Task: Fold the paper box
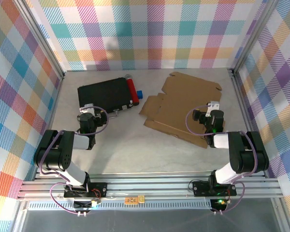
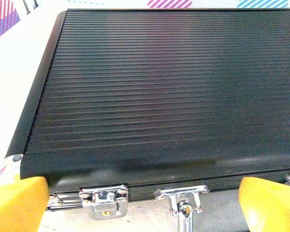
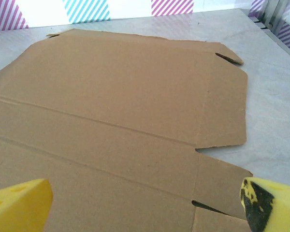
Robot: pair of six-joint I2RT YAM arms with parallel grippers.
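Observation:
The paper box (image 1: 183, 104) lies as a flat, unfolded brown cardboard sheet on the right half of the table, with its flaps and tabs spread out. My right gripper (image 1: 211, 110) hovers over the sheet's right near part and is open. In the right wrist view the creased cardboard (image 3: 121, 106) spreads under my right gripper (image 3: 145, 208), whose yellow fingertips (image 3: 19, 205) stand wide apart with nothing between them. My left gripper (image 1: 88, 111) is open at the near edge of the black case, away from the box.
A black ribbed flat case (image 1: 104, 94) lies at the back left, with a red cylinder (image 1: 131, 89) and a small blue piece (image 1: 139, 94) at its right end. Its chrome latch (image 2: 104, 200) faces my left gripper (image 2: 145, 205). Plaid walls enclose the table.

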